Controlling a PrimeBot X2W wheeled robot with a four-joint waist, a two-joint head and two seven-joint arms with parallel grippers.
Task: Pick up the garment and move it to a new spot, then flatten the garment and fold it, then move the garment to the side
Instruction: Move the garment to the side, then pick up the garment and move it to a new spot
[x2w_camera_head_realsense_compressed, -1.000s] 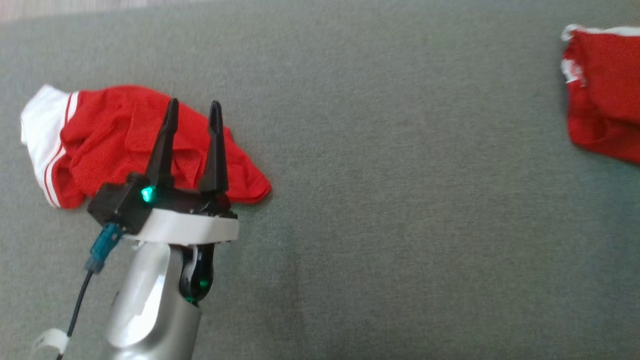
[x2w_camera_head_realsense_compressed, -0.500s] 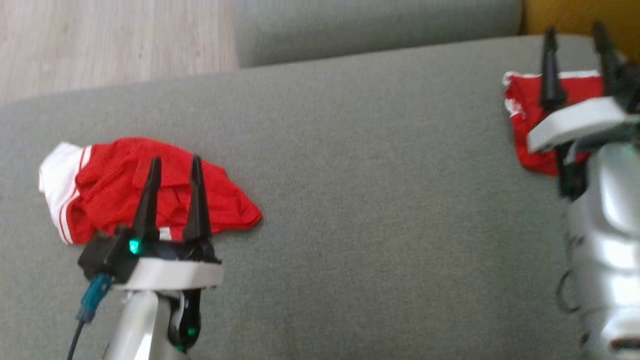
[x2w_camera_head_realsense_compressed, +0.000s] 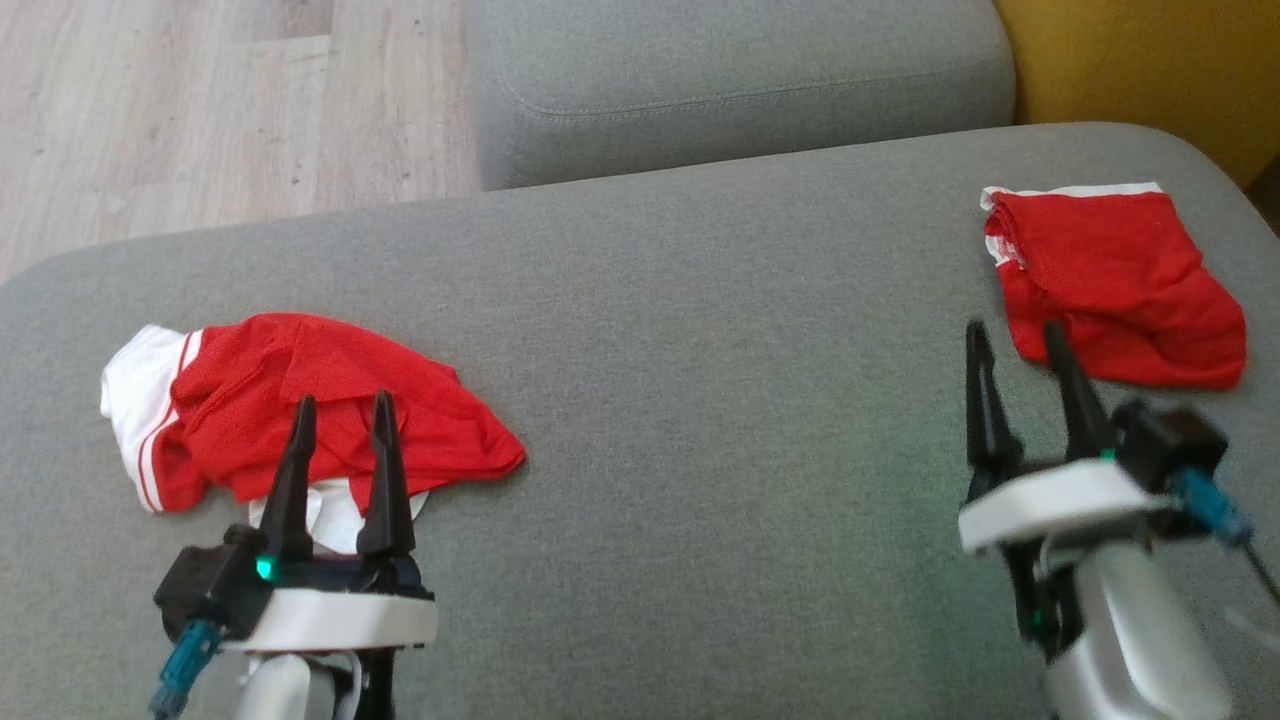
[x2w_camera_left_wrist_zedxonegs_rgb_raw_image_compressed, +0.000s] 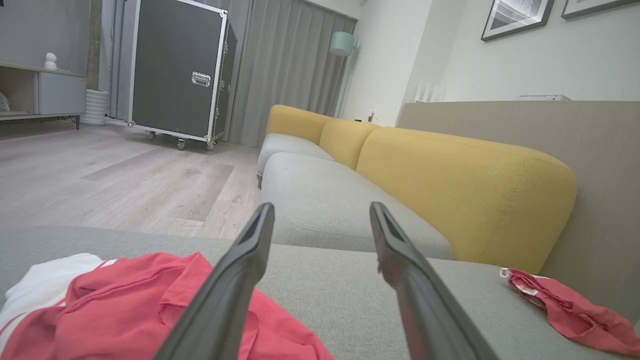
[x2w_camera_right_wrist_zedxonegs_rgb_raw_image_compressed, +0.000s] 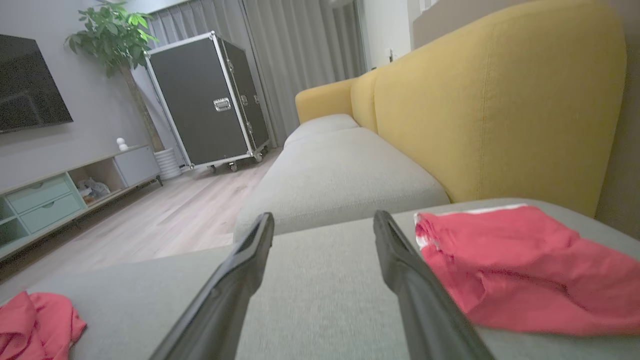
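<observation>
A black flight case (x2w_camera_left_wrist_zedxonegs_rgb_raw_image_compressed: 175, 75) stands on the wooden floor (x2w_camera_left_wrist_zedxonegs_rgb_raw_image_compressed: 100, 170), far left. Yellow backrest cushions (x2w_camera_left_wrist_zedxonegs_rgb_raw_image_compressed: 450, 190) border the grey seat (x2w_camera_left_wrist_zedxonegs_rgb_raw_image_compressed: 320, 200) on the right.

**Head view.** The jaws of the left gripper (x2w_camera_head_realsense_compressed: 343, 398) stood in front of the crumpled garment (x2w_camera_head_realsense_compressed: 300, 360), so we could not see the cloth's near edge behind them. The left forearm (x2w_camera_head_realsense_compressed: 275, 700) and right forearm (x2w_camera_head_realsense_compressed: 1140, 650) ran off the bottom edge. The right gripper (x2w_camera_head_realsense_compressed: 1012, 327) was blurred, but we could make out its housing.

**Left wrist view.** The bottom and left edges cut the crumpled garment, the right edge cut the second red garment (x2w_camera_left_wrist_zedxonegs_rgb_raw_image_compressed: 575, 312), and the top edge cut the framed prints (x2w_camera_left_wrist_zedxonegs_rgb_raw_image_compressed: 517, 17).

**Right wrist view.** The left edge cut the television (x2w_camera_right_wrist_zedxonegs_rgb_raw_image_compressed: 30, 90).
</observation>
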